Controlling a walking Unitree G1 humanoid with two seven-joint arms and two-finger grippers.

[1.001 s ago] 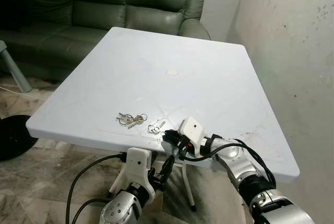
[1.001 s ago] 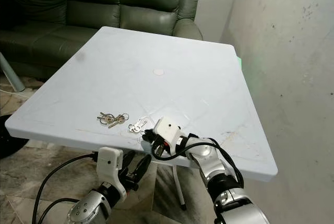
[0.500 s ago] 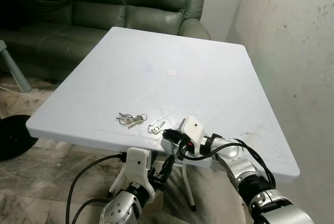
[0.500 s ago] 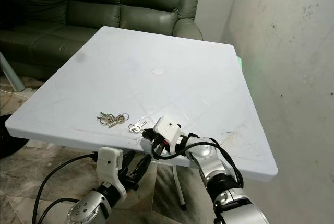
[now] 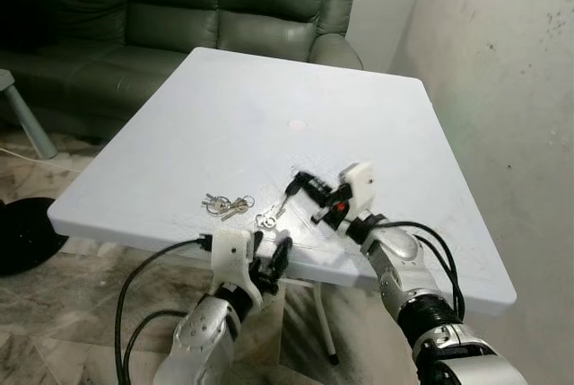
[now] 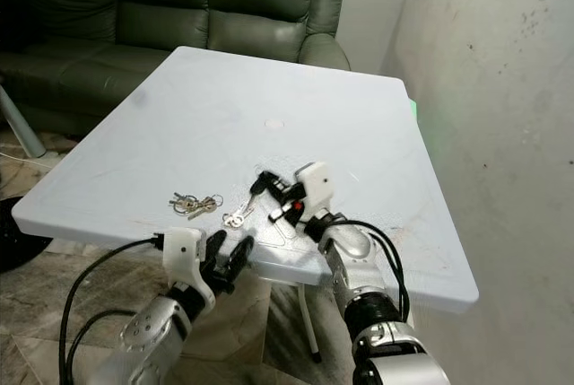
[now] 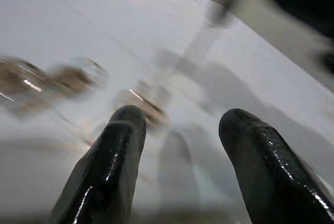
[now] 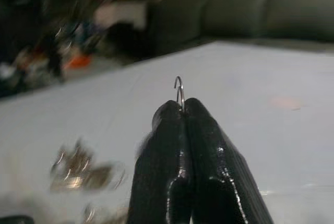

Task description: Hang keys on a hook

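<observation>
Right gripper pinched shut on a wire hook above the table; left gripper gaped, empty, near the keys.

Shiny metal keys on smooth matt plastic table; leather sofa.

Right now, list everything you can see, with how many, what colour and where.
table: one, white, in front of the robot.
keys: two bunches, metal, near the table's front edge; the larger bunch to the left, the smaller bunch to the right of it.
hook: one, thin metal wire, pinched in the right gripper's tips.
sofa: one, dark green, behind the table.
wall: one, whitish and stained, on the right.
left gripper: black fingers open, at the table's front edge near the keys.
right gripper: black fingers shut on the hook, over the table.
</observation>
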